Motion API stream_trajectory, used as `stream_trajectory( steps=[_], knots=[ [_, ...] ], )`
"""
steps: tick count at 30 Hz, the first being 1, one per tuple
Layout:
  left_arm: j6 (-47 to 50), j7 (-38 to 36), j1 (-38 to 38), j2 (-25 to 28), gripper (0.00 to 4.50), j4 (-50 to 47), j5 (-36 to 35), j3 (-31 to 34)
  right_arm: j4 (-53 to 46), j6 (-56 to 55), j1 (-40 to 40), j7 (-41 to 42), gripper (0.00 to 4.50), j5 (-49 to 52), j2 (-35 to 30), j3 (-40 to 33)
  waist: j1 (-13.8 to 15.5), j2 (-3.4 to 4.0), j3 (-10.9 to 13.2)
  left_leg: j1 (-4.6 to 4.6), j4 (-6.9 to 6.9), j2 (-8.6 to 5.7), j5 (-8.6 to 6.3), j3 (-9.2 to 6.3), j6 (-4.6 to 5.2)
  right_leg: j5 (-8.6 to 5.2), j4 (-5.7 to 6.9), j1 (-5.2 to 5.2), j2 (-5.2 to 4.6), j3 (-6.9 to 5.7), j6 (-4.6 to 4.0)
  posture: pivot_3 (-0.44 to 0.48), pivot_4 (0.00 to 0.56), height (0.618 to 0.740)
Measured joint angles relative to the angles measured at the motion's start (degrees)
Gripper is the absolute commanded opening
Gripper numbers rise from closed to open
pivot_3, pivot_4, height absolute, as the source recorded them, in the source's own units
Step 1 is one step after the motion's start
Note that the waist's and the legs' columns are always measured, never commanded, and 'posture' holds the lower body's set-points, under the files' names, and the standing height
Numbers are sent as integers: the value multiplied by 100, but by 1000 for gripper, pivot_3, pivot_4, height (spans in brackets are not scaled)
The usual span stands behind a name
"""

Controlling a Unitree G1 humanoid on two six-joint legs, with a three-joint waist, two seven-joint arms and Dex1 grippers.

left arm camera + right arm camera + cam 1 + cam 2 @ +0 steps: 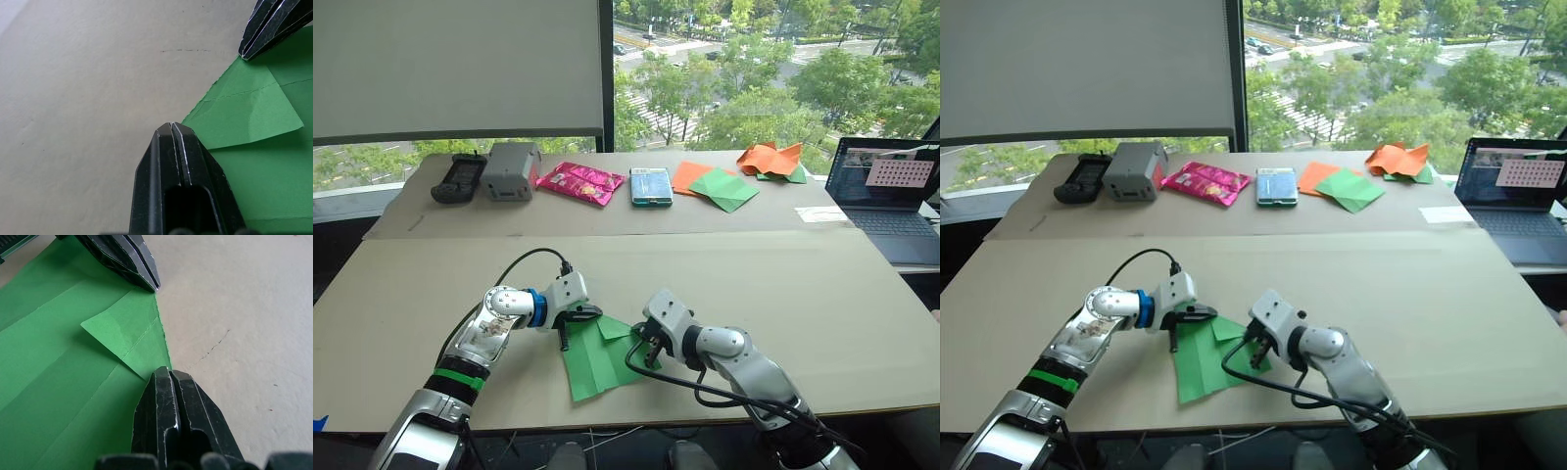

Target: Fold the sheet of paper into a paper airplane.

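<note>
The sheet of paper (597,364) lies flat near the front edge of the cardboard-covered table (783,284), bright green with long creases. One top corner is folded over into a small triangular flap (122,333). My left gripper (565,341) is shut, its tip resting at the paper's top left edge (171,126). My right gripper (651,351) is shut too, and its tip touches the top edge at the other side of the flap (164,371). Each wrist view also shows the other gripper's shut tip on the same paper edge.
On the far table stand a black device (459,177), a grey box (510,170), a pink packet (578,181), a teal packet (651,185), flat orange and green sheets (717,185) and a crumpled orange-and-green heap (771,159). A laptop (891,196) sits at the right.
</note>
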Motion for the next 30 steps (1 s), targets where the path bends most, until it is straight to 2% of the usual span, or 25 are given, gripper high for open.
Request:
stream_trajectory(
  steps=[16,21,24,28,29,30],
  knots=[
    [-23,-12,-1,0,0,-7,-1,10,-488,69,258,-80,26,272,-193,-244,6,-4,12,-17,0,0,-1,1,-1,0,-10,-10,-1,0,0,0,150,718],
    [-87,-8,-3,1,0,14,-2,45,-1125,-570,330,182,26,434,-364,-240,-10,7,45,-19,-3,0,-1,1,-1,0,-11,-17,0,0,0,0,150,718],
    [-105,-9,-8,1,0,23,-2,49,-1216,-1243,194,252,26,16,-806,62,-14,-4,51,-16,-3,0,-1,1,-2,0,-16,-17,-1,-2,0,0,150,718],
    [-110,-23,-18,7,0,29,-2,70,-772,-2168,16,193,26,-810,-1049,689,-17,-3,54,-18,-3,0,-1,3,-2,0,-17,-20,-2,-1,0,0,150,718],
    [-110,-16,-18,6,0,30,-2,78,-641,-2392,-26,180,670,-1027,-1064,847,-17,-4,55,-17,-3,0,-1,3,-1,0,-16,-19,-1,-1,0,0,150,718],
    [-110,-14,-19,6,0,30,-2,78,-578,-2470,-36,172,889,-1101,-1051,909,-17,-5,55,-16,-3,0,-1,3,-1,0,-16,-19,-1,-1,1,0,150,718]
  ],
)
